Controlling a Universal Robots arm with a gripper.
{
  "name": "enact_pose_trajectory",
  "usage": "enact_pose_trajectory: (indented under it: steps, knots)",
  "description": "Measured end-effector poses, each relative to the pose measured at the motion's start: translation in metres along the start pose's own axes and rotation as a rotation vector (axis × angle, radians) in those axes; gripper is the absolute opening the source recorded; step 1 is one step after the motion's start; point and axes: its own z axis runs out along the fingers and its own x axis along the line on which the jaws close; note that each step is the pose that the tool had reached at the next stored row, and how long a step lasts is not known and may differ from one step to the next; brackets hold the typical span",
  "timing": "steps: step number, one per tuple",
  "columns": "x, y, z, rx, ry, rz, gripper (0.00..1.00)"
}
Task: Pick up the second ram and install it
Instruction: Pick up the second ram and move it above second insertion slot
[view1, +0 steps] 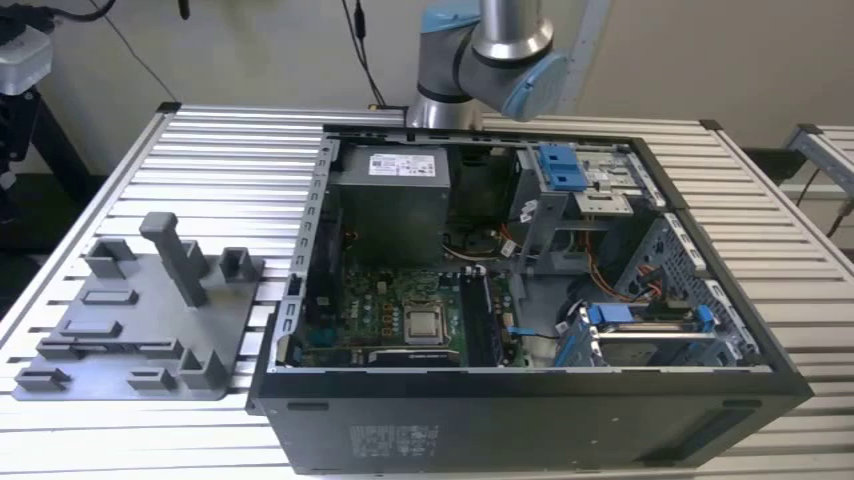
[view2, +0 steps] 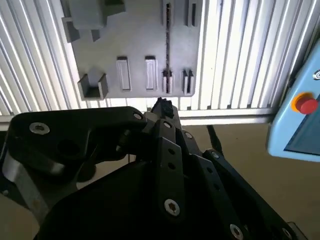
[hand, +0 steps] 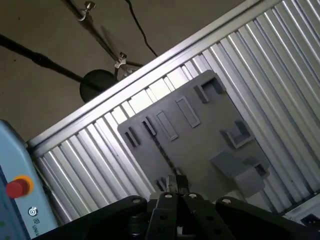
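A thin dark strip, seemingly the second ram (view2: 167, 45) seen edge-on, stands in a slot of the grey fixture tray (view2: 135, 45). It also appears in the first wrist view as the ram (hand: 162, 152) on the tray (hand: 200, 145). My gripper (view2: 162, 106) hangs high above the tray's edge. Its black fingers meet at the tips with nothing between them, as the gripper (hand: 175, 182) in the first wrist view also shows. In the exterior view the tray (view1: 134, 320) lies on the slatted table at the view's left.
An open computer case (view1: 534, 400) holds the green motherboard (view1: 400, 310), with its memory slots (view1: 487, 315) beside the processor. The arm's elbow (view1: 494, 50) rises behind the case. A tall post (view1: 174, 255) stands on the tray. A blue pendant (view2: 300, 115) sits past the table edge.
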Motion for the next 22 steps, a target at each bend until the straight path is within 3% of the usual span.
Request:
enact_pose_trajectory:
  steps: [6,22]
  knots:
    - [0.0002,0.0002,0.0,0.0124,-0.0058,-0.054,0.11]
    - [0.0003,0.0008,0.0006,0.0138,0.0,-0.277,0.11]
